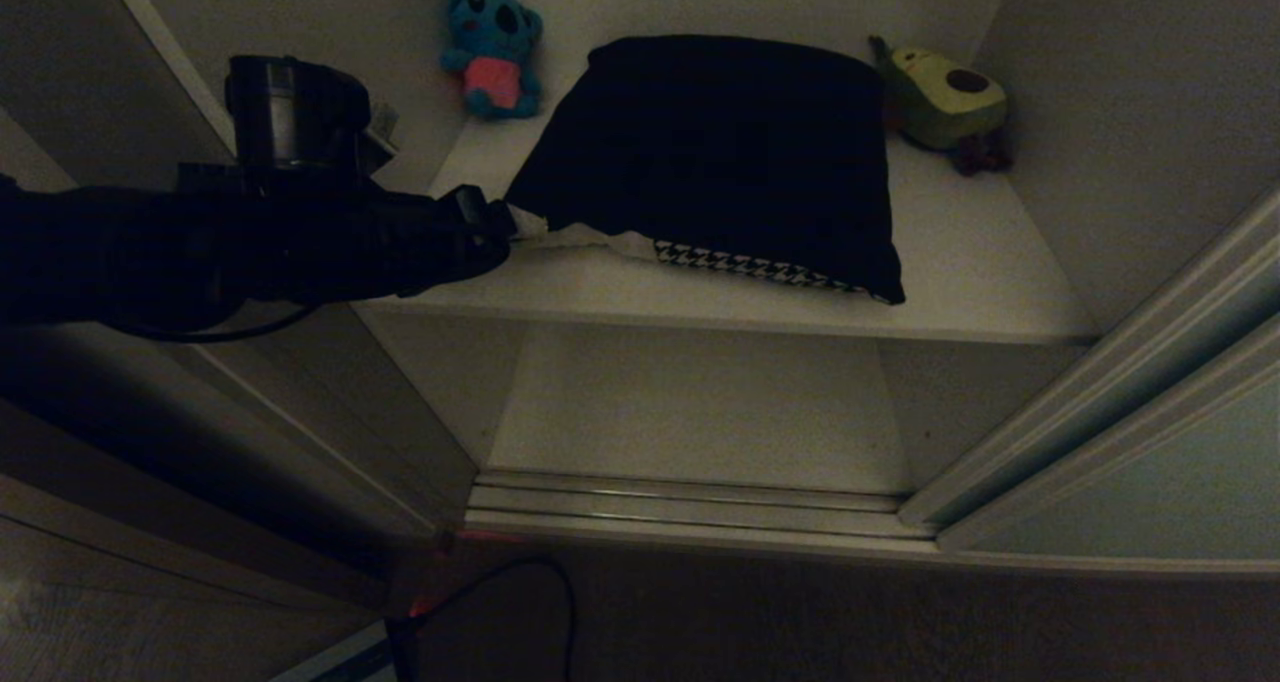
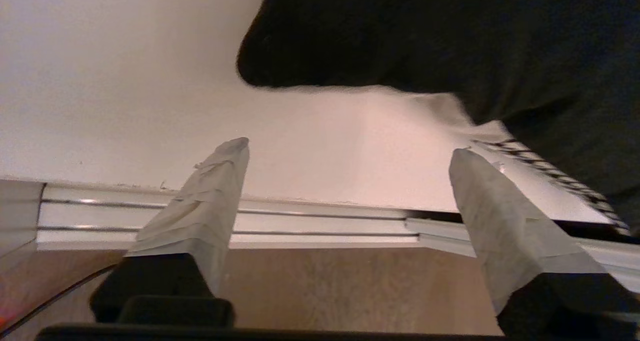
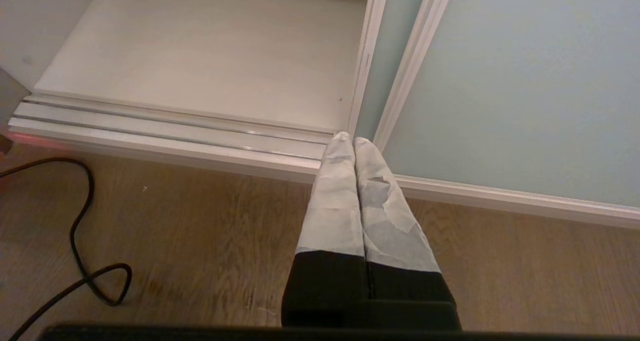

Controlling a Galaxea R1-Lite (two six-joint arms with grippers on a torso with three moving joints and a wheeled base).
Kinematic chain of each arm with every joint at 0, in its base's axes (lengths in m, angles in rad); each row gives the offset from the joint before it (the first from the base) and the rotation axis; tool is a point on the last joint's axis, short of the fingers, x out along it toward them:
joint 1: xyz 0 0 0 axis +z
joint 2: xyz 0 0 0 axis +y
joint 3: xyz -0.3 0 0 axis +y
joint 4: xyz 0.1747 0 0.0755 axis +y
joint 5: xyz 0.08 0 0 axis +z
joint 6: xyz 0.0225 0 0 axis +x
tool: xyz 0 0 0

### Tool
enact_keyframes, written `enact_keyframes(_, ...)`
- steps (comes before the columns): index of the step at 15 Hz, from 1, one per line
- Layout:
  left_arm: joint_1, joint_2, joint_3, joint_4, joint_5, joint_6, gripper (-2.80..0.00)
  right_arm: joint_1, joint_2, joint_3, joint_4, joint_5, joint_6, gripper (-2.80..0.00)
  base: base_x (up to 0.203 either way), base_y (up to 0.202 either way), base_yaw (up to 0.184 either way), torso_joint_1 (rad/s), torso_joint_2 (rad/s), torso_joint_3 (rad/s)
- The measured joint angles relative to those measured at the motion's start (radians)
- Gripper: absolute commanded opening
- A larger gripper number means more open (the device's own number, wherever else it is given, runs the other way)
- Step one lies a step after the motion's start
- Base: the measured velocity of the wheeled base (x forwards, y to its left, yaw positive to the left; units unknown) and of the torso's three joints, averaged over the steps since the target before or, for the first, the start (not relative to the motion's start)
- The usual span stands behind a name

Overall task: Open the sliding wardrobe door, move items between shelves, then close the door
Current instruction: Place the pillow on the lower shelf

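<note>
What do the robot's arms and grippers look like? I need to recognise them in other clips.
The left arm is a bulky black casing with a black cylindrical unit on top and a thin black cable looped beneath. The left gripper and right gripper each have two tapered fingers wrapped in wrinkled whitish tape above black bases.

The black, bulky left arm (image 1: 200, 252) carries a dark cylindrical housing (image 1: 290, 112) on top and a thin black cable (image 1: 215, 334) beneath. Both grippers, left (image 2: 350, 151) and right (image 3: 352, 141), have tapered fingers (image 2: 210, 206) wrapped in wrinkled pale tape over black bases.
</note>
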Motion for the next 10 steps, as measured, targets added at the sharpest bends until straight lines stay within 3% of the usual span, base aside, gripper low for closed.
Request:
enact_keyframes(3,0.000,0.062,-0.021,-0.036,0.038,-0.003,0.00,0.000,0.000,0.000,0.000,-0.001,0.000,-2.80,0.000,0.000,0.000,0.000,0.00,0.000)
enact_keyframes(5,0.000,0.099,-0.057,-0.076,0.039,-0.044,0.00,0.000,0.000,0.000,0.000,0.000,0.000,-2.80,0.000,0.000,0.000,0.000,0.00,0.000)
enact_keyframes(10,0.001,0.175,-0.093,-0.299,0.018,-0.143,0.00,0.000,0.000,0.000,0.000,0.000,0.000,-2.80,0.000,0.000,0.000,0.000,0.00,0.000)
